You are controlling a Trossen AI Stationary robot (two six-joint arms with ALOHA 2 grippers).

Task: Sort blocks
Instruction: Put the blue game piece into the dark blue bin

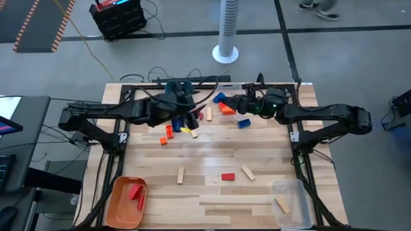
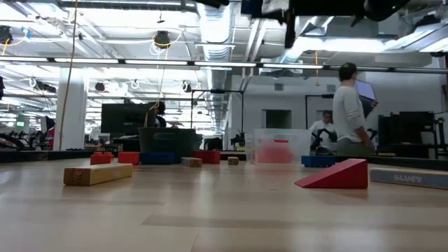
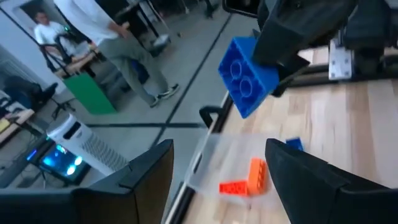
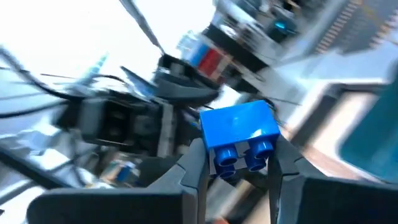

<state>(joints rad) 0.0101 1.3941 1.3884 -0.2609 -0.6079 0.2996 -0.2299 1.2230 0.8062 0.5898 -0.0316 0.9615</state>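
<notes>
My right gripper (image 4: 239, 167) is shut on a blue studded block (image 4: 239, 127), held in the air over the table's far middle (image 1: 220, 97). My left gripper (image 3: 217, 180) stands open just left of it (image 1: 187, 115), pointing toward the blue block (image 3: 247, 74) with nothing between its fingers. Loose blocks lie flat on the table: two orange ones (image 3: 245, 180), a blue one (image 1: 244, 123), a red one (image 1: 228, 176) and plain wood ones (image 1: 248, 172) (image 1: 181, 175). A red wedge (image 2: 336, 175) and a wood brick (image 2: 98, 173) show in the low view. My right gripper pinches the blue block between its two fingers, on two opposite sides near the studded face (image 4: 210, 149). The studs (image 4: 261, 152) face back toward the wrist. The fingers come about level from the table's right. The block is lifted clear of the table and sits tilted.
An orange bin (image 1: 115, 205) with red blocks stands at the near left corner. A clear bin (image 1: 297, 192) holding a wood block stands at the near right. More red, orange and wood blocks (image 1: 168, 131) lie under my left arm. A person (image 2: 348, 112) walks in the room beyond.
</notes>
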